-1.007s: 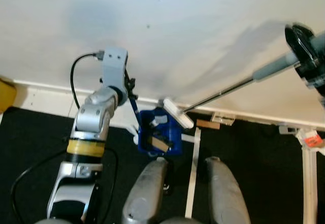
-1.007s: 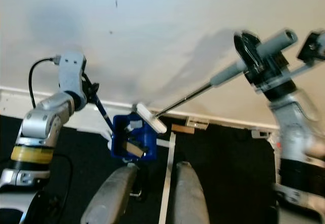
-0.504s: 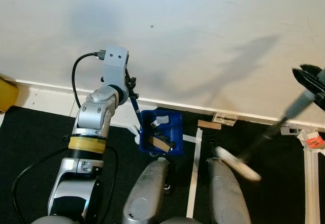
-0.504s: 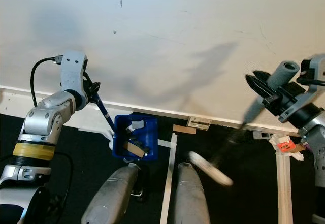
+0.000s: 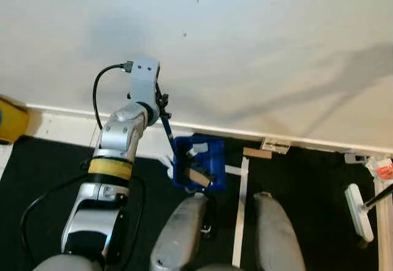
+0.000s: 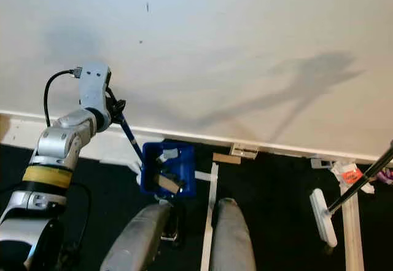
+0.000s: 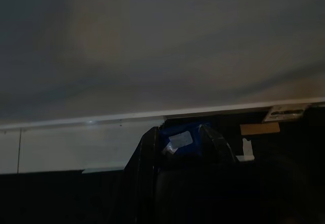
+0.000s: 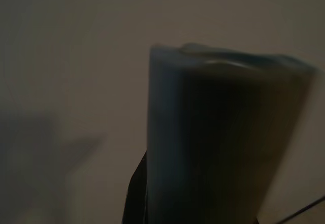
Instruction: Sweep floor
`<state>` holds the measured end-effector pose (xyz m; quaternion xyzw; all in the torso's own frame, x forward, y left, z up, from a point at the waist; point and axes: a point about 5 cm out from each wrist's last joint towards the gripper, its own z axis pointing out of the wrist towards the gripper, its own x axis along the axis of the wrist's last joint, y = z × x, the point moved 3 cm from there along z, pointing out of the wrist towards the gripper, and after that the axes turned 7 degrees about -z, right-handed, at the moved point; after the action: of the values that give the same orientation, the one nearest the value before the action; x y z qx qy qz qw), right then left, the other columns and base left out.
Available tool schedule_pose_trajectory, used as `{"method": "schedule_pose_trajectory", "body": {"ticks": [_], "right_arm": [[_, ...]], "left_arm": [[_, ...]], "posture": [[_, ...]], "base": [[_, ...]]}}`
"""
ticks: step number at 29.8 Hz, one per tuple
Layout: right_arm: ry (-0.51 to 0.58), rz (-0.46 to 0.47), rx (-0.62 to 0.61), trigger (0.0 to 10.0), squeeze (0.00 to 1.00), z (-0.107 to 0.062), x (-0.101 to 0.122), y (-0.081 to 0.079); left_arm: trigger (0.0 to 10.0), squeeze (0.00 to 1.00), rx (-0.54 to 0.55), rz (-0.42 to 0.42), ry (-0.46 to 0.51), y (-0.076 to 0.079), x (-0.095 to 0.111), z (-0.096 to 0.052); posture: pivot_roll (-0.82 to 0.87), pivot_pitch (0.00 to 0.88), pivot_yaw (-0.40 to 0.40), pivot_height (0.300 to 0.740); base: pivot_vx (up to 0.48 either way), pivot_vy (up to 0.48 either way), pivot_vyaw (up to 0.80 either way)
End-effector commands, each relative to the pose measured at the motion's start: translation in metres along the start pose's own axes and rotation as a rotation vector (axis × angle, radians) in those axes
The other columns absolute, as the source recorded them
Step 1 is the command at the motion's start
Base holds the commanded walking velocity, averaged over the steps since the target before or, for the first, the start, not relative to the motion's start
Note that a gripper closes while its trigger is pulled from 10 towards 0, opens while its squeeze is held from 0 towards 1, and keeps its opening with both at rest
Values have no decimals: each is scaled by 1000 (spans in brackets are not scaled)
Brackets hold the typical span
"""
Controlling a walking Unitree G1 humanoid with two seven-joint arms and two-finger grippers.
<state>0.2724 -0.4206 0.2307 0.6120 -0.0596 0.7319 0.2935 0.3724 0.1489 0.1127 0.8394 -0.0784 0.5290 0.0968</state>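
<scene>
I'm holding the blue dustpan (image 5: 198, 170) at the centre of the frame, down on the black floor (image 5: 49, 172) against the white baseboard (image 5: 61, 123), its thin handle (image 5: 166, 129) running up into my left pincer (image 5: 161, 102), which is gripping it closed. Scraps are sitting inside the pan. Over at the lower right edge, the broom head (image 6: 323, 217) is held up off the floor, its dark pole (image 6: 362, 182) running off frame; in the right wrist view my right pincer (image 8: 137, 193) is wrapping a grey grip (image 8: 218, 137), fingers closed on it as best I can tell. The risk I'm judging: the broom is held well apart from the pan, so a long sweep back could scatter the wood chip (image 5: 256, 153) and nearby litter past the pan mouth, or knock the pan and tip it.
</scene>
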Motion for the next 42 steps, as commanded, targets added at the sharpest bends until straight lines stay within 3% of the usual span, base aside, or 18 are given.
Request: {"method": "schedule_pose_trajectory", "body": {"ticks": [1,6,10,15,23,25,27,37,42], "right_arm": [[101,21,-39,10000,0,0,4,-4],[152,38,-11,10000,0,6,1,-31],[136,-38,56,10000,0,10,-10,-60],[111,-35,91,10000,0,8,-27,-79],[110,-36,98,10000,0,7,-31,-83],[108,-39,107,10000,0,6,-34,-88],[115,-30,143,10000,0,5,-35,-103],[48,-26,164,10000,0,-3,-56,-118],[51,-29,167,10000,0,-3,-57,-123]], "left_arm": [[10000,0,-70,-32,-50,13,-16,4],[10000,0,-72,-35,-51,12,-17,3],[10000,0,-55,-35,-53,4,-19,-1],[10000,0,-41,-32,-62,-2,-23,-6],[10000,0,-40,-32,-63,-3,-23,-6],[10000,0,-39,-31,-66,-4,-24,-7],[10000,0,-38,-25,-80,-5,-28,-13],[10000,0,-40,-19,-92,-5,-29,-19],[10000,0,-35,-16,-95,-7,-28,-23]], "posture": [[-54,182,71,740],[-38,178,75,740],[-2,177,73,740],[21,187,77,740],[21,187,77,740],[34,198,84,740],[51,223,90,740],[85,259,105,740],[97,264,108,740]], "base": [[0,0,0],[0,0,0],[0,0,0],[0,0,0],[0,0,0],[0,0,0],[0,0,0],[0,0,0],[0,0,0]]}}
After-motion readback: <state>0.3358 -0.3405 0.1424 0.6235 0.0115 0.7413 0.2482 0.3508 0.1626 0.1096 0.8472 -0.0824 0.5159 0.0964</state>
